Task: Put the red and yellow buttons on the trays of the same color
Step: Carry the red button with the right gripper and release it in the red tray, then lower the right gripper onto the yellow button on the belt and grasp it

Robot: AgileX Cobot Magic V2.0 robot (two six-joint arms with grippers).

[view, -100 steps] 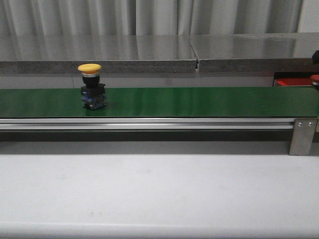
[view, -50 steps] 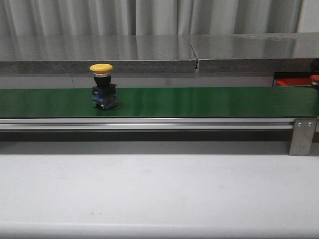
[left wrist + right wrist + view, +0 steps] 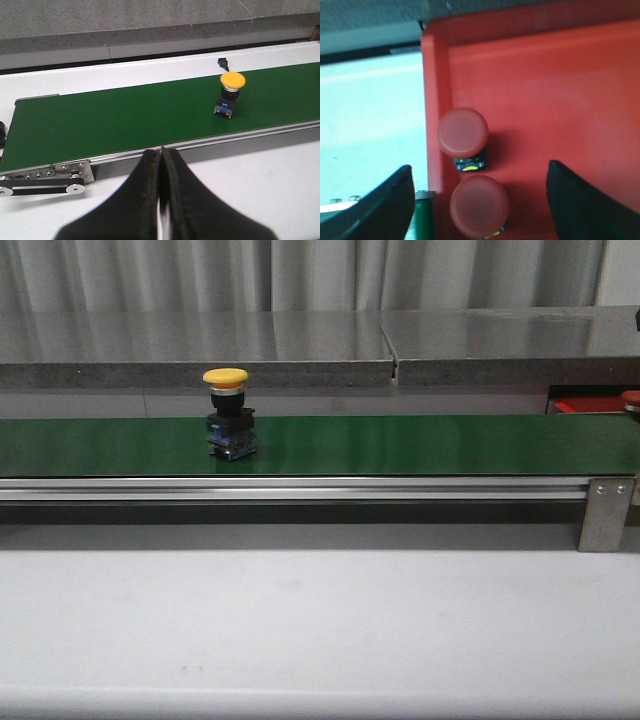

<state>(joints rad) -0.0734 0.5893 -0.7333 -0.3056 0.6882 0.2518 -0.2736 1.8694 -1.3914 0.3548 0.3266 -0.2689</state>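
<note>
A yellow-capped button (image 3: pixel 227 418) stands upright on the long green belt (image 3: pixel 420 444), left of its middle; in the left wrist view the same yellow button (image 3: pixel 230 93) is well ahead of my left gripper (image 3: pixel 161 153), which is shut on nothing above the white table. My right gripper (image 3: pixel 480 170) hangs open over the red tray (image 3: pixel 560 100), of which a sliver (image 3: pixel 576 406) shows at the belt's far right. Two red buttons (image 3: pixel 463 132) (image 3: pixel 479 205) stand near the tray's edge, the nearer one between the spread fingers (image 3: pixel 390 200), untouched. No yellow tray is in view.
The belt runs across the table on an aluminium rail (image 3: pixel 300 488) with a bracket (image 3: pixel 603 512) at its right end. A grey stone ledge (image 3: pixel 200 350) runs behind it. White table (image 3: pixel 320 630) lies in front. Belt rollers (image 3: pixel 45 180) sit at the left end.
The yellow button has ridden the belt to the right, about a button's width in all. My right gripper has risen a little and opened wider.
</note>
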